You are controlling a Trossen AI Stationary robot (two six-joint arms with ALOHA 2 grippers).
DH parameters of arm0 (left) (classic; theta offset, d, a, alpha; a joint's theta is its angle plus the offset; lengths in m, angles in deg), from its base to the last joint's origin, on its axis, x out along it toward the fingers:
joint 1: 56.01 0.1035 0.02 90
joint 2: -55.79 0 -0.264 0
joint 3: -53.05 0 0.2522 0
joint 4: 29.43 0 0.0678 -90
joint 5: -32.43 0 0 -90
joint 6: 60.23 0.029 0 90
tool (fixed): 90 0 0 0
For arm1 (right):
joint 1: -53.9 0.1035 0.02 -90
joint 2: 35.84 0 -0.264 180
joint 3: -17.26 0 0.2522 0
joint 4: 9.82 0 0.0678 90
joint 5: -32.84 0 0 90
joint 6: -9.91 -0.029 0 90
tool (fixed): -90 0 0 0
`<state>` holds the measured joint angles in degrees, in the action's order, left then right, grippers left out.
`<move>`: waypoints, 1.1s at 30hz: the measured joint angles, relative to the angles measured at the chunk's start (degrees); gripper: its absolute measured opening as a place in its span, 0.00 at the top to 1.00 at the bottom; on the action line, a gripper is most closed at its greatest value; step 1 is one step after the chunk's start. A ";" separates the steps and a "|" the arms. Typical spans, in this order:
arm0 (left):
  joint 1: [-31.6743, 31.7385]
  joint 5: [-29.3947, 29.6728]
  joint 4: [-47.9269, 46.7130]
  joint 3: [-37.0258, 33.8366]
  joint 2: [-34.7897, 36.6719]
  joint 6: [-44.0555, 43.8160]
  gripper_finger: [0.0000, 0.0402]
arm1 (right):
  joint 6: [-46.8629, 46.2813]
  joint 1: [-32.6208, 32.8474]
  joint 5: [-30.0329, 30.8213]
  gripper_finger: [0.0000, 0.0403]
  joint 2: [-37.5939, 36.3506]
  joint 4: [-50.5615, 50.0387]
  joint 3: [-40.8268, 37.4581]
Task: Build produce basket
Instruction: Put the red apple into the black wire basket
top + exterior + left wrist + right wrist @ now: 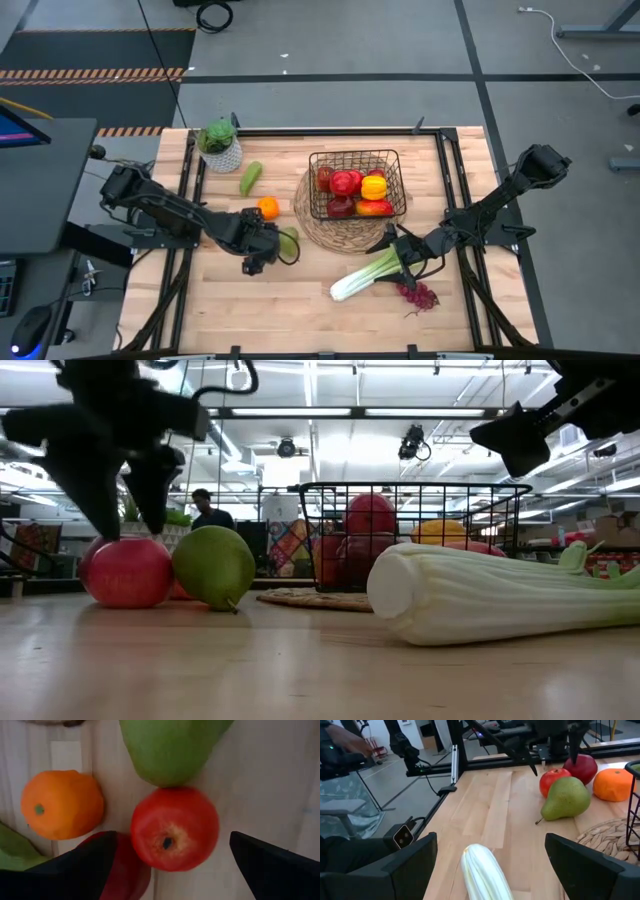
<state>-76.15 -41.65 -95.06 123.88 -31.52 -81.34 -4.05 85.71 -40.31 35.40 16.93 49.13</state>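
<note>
My left gripper (262, 243) is open, pointing down just above two red apples on the table. In the left wrist view its fingers stand either side of the brighter red apple (175, 827), and one finger covers part of the darker apple (127, 870). A green pear (170, 750) and an orange (62, 805) lie beside them. My right gripper (397, 255) is open above the leafy end of the pale-green celery (362, 277), which lies flat on the table. The black wire basket (392, 158) stands on a round straw mat and holds red apples, a yellow pepper (374, 186) and a red pepper.
A potted plant (219, 143) stands at the far left, with a green fruit (250, 178) beside it. Purple grapes (418, 295) lie near the celery on the right. Bare wooden table lies along the near edge. A person shows in the room beyond (205, 508).
</note>
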 joint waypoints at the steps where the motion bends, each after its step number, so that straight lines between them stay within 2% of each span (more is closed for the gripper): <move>1: 0.29 0.00 0.66 -0.92 0.00 0.67 0.02 | 0.20 0.00 0.00 0.07 0.00 0.24 0.00; 7: 2.15 -0.52 7.10 -6.16 -0.02 4.77 0.02 | 1.56 -0.02 0.02 0.07 0.00 1.40 0.00; 12: 4.35 -3.89 10.90 -9.57 -0.02 5.78 0.02 | 1.73 -0.07 0.02 0.07 0.00 1.45 -0.02; 22: 6.23 -4.24 13.16 -9.83 -0.02 5.74 0.09 | 2.12 -0.06 0.02 0.07 0.00 1.43 0.00; 27: 6.21 -4.30 12.55 -9.53 -0.04 4.40 0.12 | 2.12 -0.06 0.00 0.07 0.00 1.40 0.00; 33: 6.21 -3.77 2.30 -2.30 0.60 4.19 0.12 | 2.12 -0.06 0.00 0.07 0.00 1.38 0.00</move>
<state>-69.94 -45.41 -92.76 121.58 -30.92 -77.15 -1.93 85.66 -40.31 35.40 18.31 49.13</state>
